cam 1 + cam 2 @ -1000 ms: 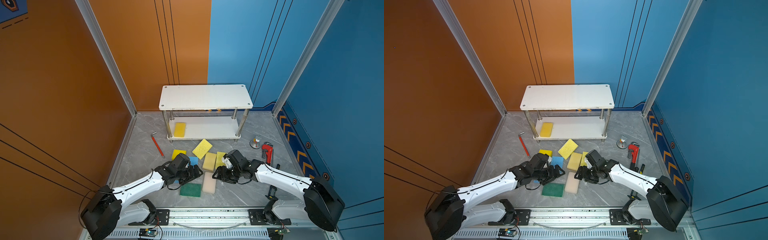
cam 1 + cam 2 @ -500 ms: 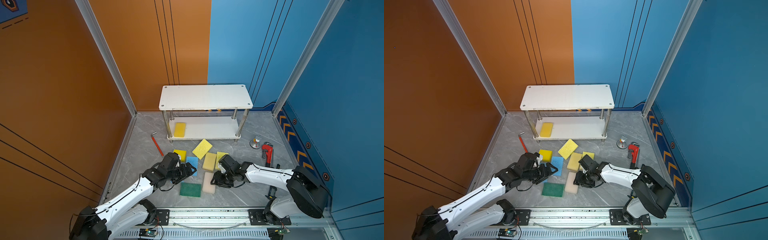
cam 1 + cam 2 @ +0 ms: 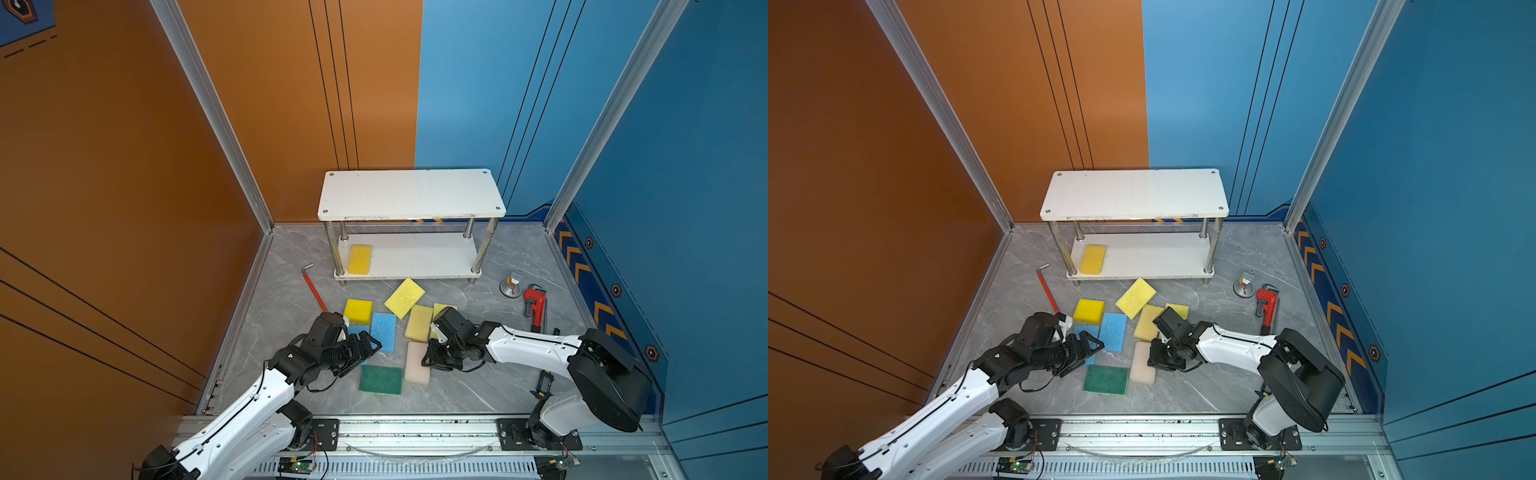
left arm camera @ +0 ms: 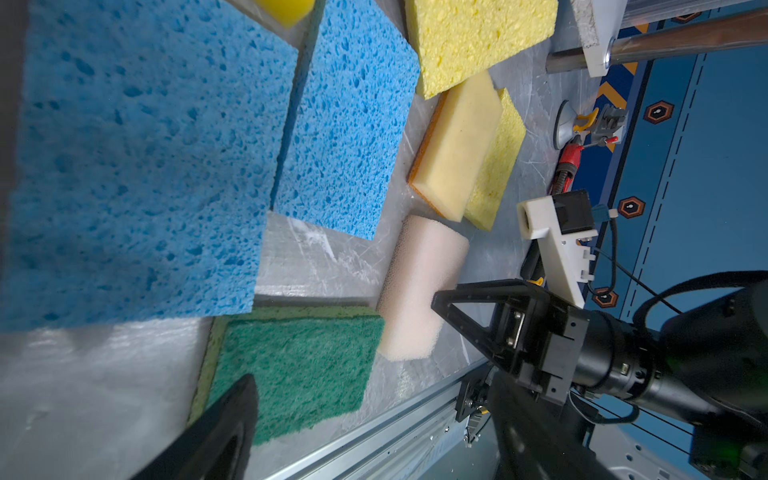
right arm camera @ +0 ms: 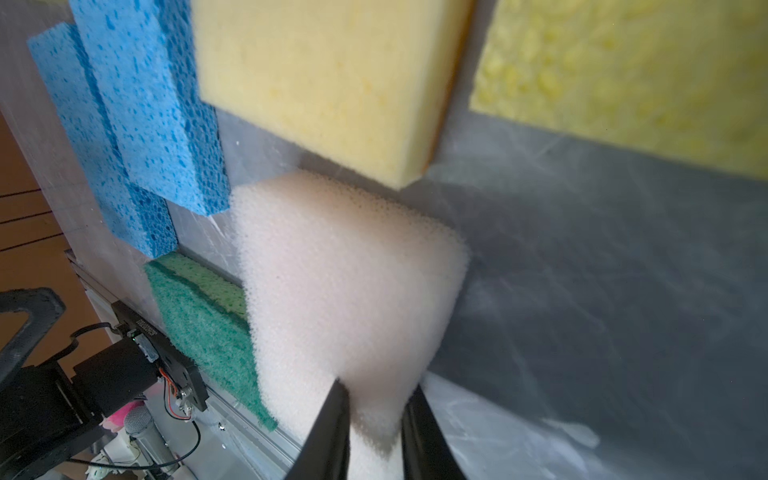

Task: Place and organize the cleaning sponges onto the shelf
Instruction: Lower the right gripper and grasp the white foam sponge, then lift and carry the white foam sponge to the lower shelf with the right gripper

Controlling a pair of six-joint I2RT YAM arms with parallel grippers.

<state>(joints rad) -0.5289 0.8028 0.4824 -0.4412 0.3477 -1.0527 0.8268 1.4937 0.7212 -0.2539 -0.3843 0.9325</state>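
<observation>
Marbled grey floor [image 3: 457, 386]: right gripper [image 5: 378, 390] clamped on the fine-pored rectangular cream-pink sponge [image 5: 345, 270]; left gripper [image 3: 365, 352] spread apart.

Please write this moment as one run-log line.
right gripper: shut on pink sponge | left gripper: open, by blue sponge | shelf: holds one yellow sponge

No words or numbers are legible. Orange chevron arrows [image 3: 581, 269] and small hexagon badges [image 3: 616, 289] mark the right wall [image 3: 685, 208], lower right of frame. The print on a black board [image 5: 166, 353] is too small to read.
</observation>
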